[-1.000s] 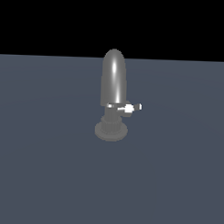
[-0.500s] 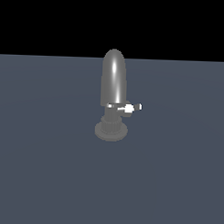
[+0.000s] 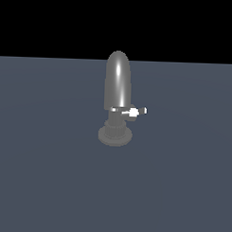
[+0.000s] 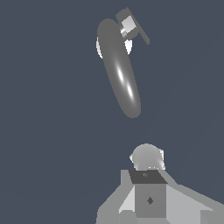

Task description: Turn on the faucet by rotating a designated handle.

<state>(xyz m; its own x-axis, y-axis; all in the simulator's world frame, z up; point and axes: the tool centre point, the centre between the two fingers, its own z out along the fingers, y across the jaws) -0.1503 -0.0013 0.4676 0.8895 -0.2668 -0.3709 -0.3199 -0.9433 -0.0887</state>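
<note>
The faucet (image 3: 118, 85) stands upright in the middle of the exterior view, a glossy grey arched spout on a round ribbed base (image 3: 116, 135). Its handle (image 3: 132, 111), a thin grey lever with a bright white tip, sticks out from the neck toward the exterior view's right. The arm does not show in that view. In the wrist view the faucet (image 4: 120, 74) is seen from above, with the handle (image 4: 131, 26) at its far end. My gripper (image 4: 148, 175) shows only as grey and white blocks, well apart from the faucet and touching nothing. Its jaws are not clearly readable.
A flat dark blue-grey floor (image 3: 49, 182) spreads around the faucet on all sides. A black background fills the exterior view above the floor's far edge. No other object shows.
</note>
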